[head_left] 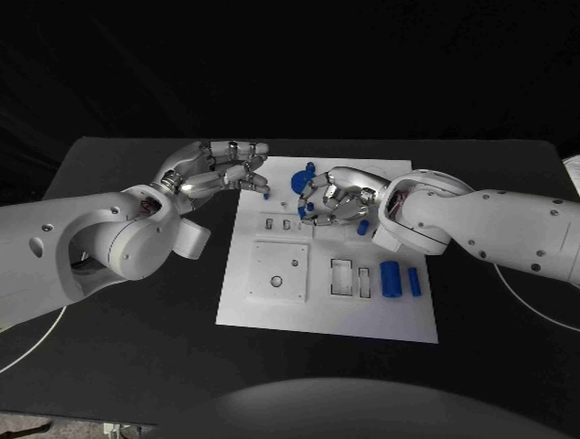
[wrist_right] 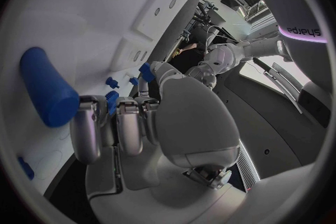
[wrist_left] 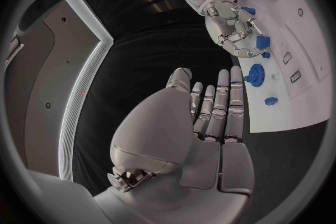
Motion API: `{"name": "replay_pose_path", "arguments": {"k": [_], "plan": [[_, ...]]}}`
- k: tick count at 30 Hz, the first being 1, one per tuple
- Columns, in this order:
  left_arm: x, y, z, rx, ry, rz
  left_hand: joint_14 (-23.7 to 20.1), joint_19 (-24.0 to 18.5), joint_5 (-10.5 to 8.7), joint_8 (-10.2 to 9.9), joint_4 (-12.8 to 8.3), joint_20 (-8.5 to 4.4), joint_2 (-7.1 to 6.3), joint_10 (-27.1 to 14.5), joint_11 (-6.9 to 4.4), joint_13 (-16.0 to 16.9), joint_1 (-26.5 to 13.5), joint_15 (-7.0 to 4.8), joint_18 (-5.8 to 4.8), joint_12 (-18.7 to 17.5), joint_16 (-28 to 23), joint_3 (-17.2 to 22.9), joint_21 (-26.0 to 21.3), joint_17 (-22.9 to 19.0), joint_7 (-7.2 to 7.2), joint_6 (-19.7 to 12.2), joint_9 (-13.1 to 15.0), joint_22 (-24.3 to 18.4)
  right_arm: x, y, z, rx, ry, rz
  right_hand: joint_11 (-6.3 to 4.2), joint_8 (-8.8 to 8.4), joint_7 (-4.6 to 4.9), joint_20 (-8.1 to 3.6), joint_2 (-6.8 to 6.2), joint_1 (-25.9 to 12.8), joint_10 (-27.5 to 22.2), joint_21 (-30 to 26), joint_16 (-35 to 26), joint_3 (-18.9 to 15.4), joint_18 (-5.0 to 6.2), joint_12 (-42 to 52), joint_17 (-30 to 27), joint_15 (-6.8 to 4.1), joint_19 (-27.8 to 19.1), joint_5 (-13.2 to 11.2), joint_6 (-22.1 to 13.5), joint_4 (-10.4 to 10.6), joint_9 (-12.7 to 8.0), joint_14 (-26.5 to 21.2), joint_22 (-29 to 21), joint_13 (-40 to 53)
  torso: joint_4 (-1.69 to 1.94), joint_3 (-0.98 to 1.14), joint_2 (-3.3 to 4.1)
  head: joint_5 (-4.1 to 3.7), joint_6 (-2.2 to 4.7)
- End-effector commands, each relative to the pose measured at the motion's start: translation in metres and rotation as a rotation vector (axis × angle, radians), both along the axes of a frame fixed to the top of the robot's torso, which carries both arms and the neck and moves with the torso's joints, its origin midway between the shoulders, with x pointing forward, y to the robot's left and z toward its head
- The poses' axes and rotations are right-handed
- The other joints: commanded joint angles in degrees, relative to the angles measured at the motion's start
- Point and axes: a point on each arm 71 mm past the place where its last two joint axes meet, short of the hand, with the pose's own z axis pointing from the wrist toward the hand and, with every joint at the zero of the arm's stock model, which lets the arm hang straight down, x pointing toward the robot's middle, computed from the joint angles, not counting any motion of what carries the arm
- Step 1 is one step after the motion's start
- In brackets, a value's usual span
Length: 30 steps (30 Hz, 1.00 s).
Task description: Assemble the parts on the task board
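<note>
Nearest the head camera, the task board (head_left: 327, 315) lies flat on the black table (head_left: 132, 357), its near end carrying two blue cylinders (head_left: 391, 277) side by side to the right of two rectangular slots (head_left: 351, 276) and a square recessed panel (head_left: 280, 272).

Fingers (head_left: 329, 194) of the right hand (head_left: 338, 198) curl inward over the far middle of the board. Small blue pieces show against them, but whether any piece is actually gripped cannot be told. A small blue part (head_left: 364, 228) lies on the board just beside this hand's wrist. In the right wrist view, a large blue cylinder (wrist_right: 47, 87) lies on the white board beside the curled fingers (wrist_right: 87, 129), with small blue pegs (wrist_right: 112, 82) near the fingertips.

Fingers (wrist_left: 218, 102) of the left hand (wrist_left: 203, 134) are extended and slightly apart, released, grasping nothing. In the head view, this hand (head_left: 214, 170) hovers at the board's far left edge, its fingertips by a small blue part (head_left: 265, 196). A blue gear-shaped part (wrist_left: 255, 74) lies on the board just beyond the left fingertips, between the two hands.
</note>
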Motion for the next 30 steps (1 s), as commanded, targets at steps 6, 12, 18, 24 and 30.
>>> {"name": "replay_pose_path", "arguments": {"k": [6,12,18,24,30], "plan": [[-0.0007,-0.0020,0.0009,-0.004,-0.004,-0.012,-0.3,-0.5,0.21,0.2,-0.1,-0.03,-0.08,0.0,0.33,-0.1,0.6,-0.05,0.22,0.3,0.2,0.4,0.2,-0.1,0.04,-0.1,-0.1,0.1,-0.0003,0.0047,-0.0043,-0.064,-0.005,0.028,0.46,-0.74,0.07,0.58,-0.28,-0.3,6.0,-0.4,0.2,0.5,0.43,0.2,15.1,0.64,0.6,0.5,0.7,-0.6,-0.5,6.0,12.8,15.1,-0.14,-0.05,0.02,0.38,-0.17],[-0.0007,-0.0028,0.0008,-0.004,-0.004,-0.015,-0.3,-0.5,0.21,0.2,-0.1,-0.03,-0.08,0.0,0.33,-0.1,0.6,-0.05,0.22,0.3,0.2,0.4,0.2,-0.1,0.04,-0.1,-0.1,0.1,0.0011,0.0071,-0.0067,-0.078,-0.002,0.031,0.52,-1.40,0.12,0.68,-0.48,-0.2,6.0,-0.8,0.2,0.7,0.54,0.2,15.1,0.73,0.2,0.4,0.6,-1.1,-0.9,6.0,12.7,15.1,-0.05,-0.08,-0.01,0.29,-0.17],[-0.0008,-0.0027,0.0008,-0.004,-0.003,-0.015,-0.3,-0.5,0.21,0.2,-0.1,-0.03,-0.08,0.0,0.33,-0.1,0.6,-0.05,0.22,0.3,0.2,0.4,0.2,-0.1,0.04,-0.1,-0.1,0.1,0.0019,0.0070,-0.0088,-0.088,0.000,0.030,0.58,-1.86,0.17,0.75,-0.50,0.0,6.0,-1.1,0.2,0.9,0.62,0.2,15.1,0.79,0.0,0.4,0.5,-1.5,-1.2,6.0,12.6,15.1,-0.03,-0.08,-0.05,0.46,-0.17],[-0.0009,-0.0028,0.0009,-0.004,-0.004,-0.015,-0.3,-0.5,0.21,0.2,-0.1,-0.03,-0.08,0.0,0.33,-0.1,0.6,-0.05,0.22,0.3,0.2,0.4,0.2,-0.1,0.04,-0.1,-0.1,0.1,0.0030,0.0060,-0.0109,-0.098,0.002,0.026,0.62,-2.39,0.17,0.83,-0.44,0.2,6.0,-1.3,0.2,1.2,0.68,0.2,15.1,0.85,-0.3,0.8,0.4,-2.0,-1.5,6.0,12.5,15.1,-0.09,-0.08,-0.04,0.49,-0.17],[-0.0008,-0.0032,0.0009,-0.005,-0.004,-0.016,-0.3,-0.5,0.21,0.2,-0.1,-0.03,-0.08,0.0,0.33,-0.1,0.6,-0.05,0.22,0.3,0.2,0.4,0.2,-0.1,0.04,-0.1,-0.1,0.1,0.0035,0.0053,-0.0123,-0.106,0.004,0.024,0.62,-2.72,0.15,0.87,-0.44,0.3,6.0,-1.5,0.2,1.5,0.74,0.2,15.1,0.87,-0.5,1.1,0.3,-2.4,-1.7,6.0,12.4,15.1,-0.11,-0.08,-0.05,0.44,-0.17]]}}
